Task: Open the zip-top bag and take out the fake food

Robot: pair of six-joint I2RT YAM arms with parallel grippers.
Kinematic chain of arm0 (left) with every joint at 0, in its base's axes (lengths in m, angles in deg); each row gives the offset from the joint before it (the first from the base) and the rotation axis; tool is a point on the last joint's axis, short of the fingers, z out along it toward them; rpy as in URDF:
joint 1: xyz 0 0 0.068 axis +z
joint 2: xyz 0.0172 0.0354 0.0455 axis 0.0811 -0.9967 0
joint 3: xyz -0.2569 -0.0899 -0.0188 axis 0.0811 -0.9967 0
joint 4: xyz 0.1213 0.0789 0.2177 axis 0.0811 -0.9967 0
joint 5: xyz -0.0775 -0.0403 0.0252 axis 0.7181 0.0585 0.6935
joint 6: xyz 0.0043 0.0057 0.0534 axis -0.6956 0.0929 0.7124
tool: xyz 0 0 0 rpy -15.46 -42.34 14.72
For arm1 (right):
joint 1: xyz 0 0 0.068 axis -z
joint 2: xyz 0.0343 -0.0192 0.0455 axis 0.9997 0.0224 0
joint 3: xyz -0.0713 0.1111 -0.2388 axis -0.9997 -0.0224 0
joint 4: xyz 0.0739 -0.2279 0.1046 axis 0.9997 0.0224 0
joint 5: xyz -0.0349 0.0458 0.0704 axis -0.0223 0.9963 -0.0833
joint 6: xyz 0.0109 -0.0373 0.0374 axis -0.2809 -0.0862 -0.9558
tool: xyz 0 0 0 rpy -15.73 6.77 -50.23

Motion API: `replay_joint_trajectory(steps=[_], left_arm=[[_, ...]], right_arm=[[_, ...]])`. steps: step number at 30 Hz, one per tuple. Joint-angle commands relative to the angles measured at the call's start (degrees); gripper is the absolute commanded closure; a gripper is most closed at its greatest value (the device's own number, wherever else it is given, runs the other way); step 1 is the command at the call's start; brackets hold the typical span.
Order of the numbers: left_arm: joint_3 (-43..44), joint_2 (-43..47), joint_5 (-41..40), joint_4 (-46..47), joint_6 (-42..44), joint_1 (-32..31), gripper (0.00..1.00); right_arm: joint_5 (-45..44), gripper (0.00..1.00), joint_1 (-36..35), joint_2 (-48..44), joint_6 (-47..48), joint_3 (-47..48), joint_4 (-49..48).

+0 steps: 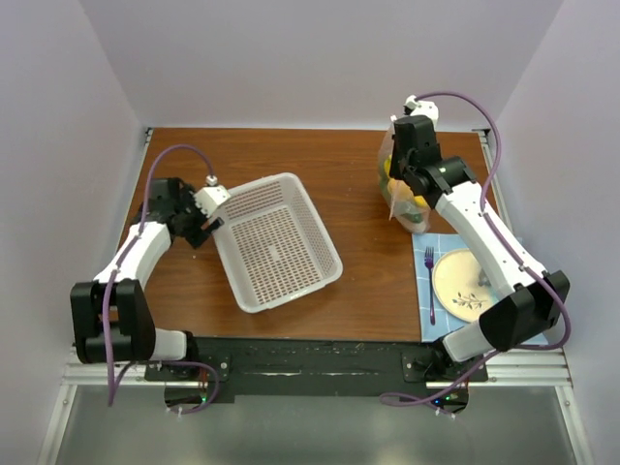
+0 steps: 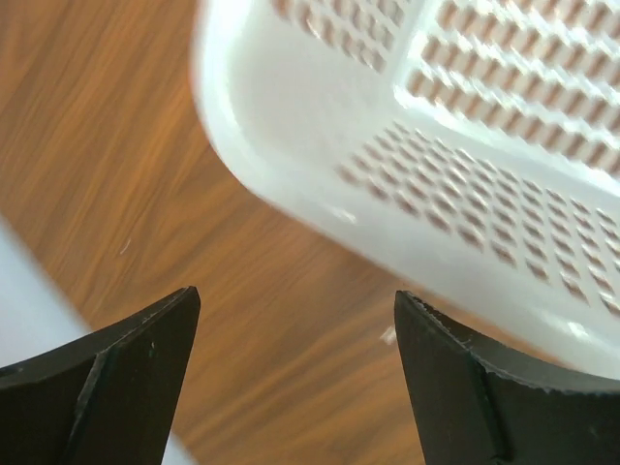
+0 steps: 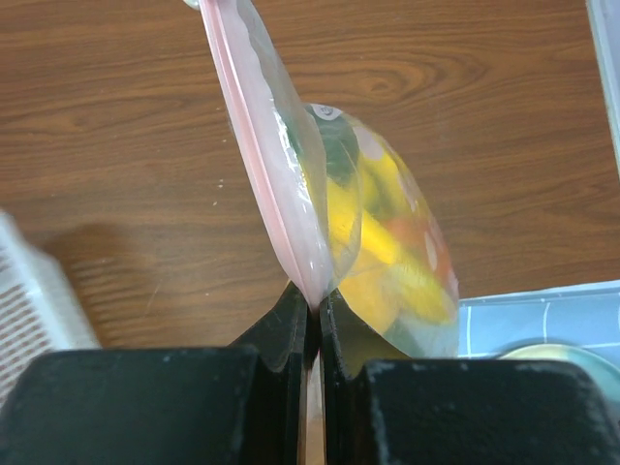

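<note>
The zip-top bag (image 1: 414, 209) is held off the wooden table at the back right, its pink zip strip (image 3: 254, 126) running away from the camera. My right gripper (image 3: 315, 305) is shut on the middle of that strip. Inside the bag (image 3: 291, 184) the fake food (image 3: 387, 247) shows as yellow, orange and green pieces bunched together. My left gripper (image 2: 295, 295) is open with nothing between its fingers, low over bare wood beside the white basket's corner (image 2: 320, 145). In the top view the left gripper (image 1: 205, 231) sits at the basket's left rim.
The white perforated basket (image 1: 248, 291) lies tilted mid-table. A blue mat (image 1: 424, 250) at the front right carries a cream floral plate (image 1: 455, 276) and a purple fork (image 1: 430, 281). White walls enclose the table on three sides.
</note>
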Motion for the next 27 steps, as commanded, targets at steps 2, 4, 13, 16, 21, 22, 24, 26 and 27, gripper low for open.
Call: replay_joint_trajectory(steps=[2, 4, 13, 16, 21, 22, 24, 26, 27], left_arm=[[2.82, -5.13, 3.36, 5.25, -5.91, -4.11, 0.13], [3.88, -6.02, 3.37, 5.34, -6.44, -5.77, 0.12], [3.44, -5.76, 4.43, 5.69, -11.62, -18.7, 0.07], [3.7, -5.5, 3.46, 5.95, -12.59, -21.69, 0.07], [5.02, -5.94, 0.91, 6.3, -12.24, -21.87, 0.05], [5.37, -6.03, 0.12, 6.57, -12.24, -21.87, 0.05], [6.95, -6.11, -0.15, 7.36, -12.59, -21.87, 0.01], [8.53, -7.17, -0.06, 7.71, -13.2, -21.87, 0.0], [10.63, -7.78, 0.11, 7.62, -13.47, -21.87, 0.0]], right_arm=[[3.2, 1.0, 0.04, -4.39, -1.05, -1.27, -1.65], [4.0, 1.0, 0.04, -5.27, -1.32, -2.24, -1.74], [7.34, 1.0, 0.04, -7.55, -3.34, -4.44, -1.21], [7.87, 1.0, -0.05, -8.87, -3.87, -4.88, -0.69], [9.79, 1.0, 0.04, -11.86, -4.66, -6.37, 0.28], [10.24, 1.0, 0.04, -12.47, -4.83, -6.64, 0.54], [11.11, 1.0, 0.04, -13.96, -5.1, -7.34, 0.89], [11.12, 1.0, 0.04, -14.67, -5.1, -7.34, 1.42], [11.03, 1.0, 0.04, -15.37, -5.1, -6.91, 1.68]])
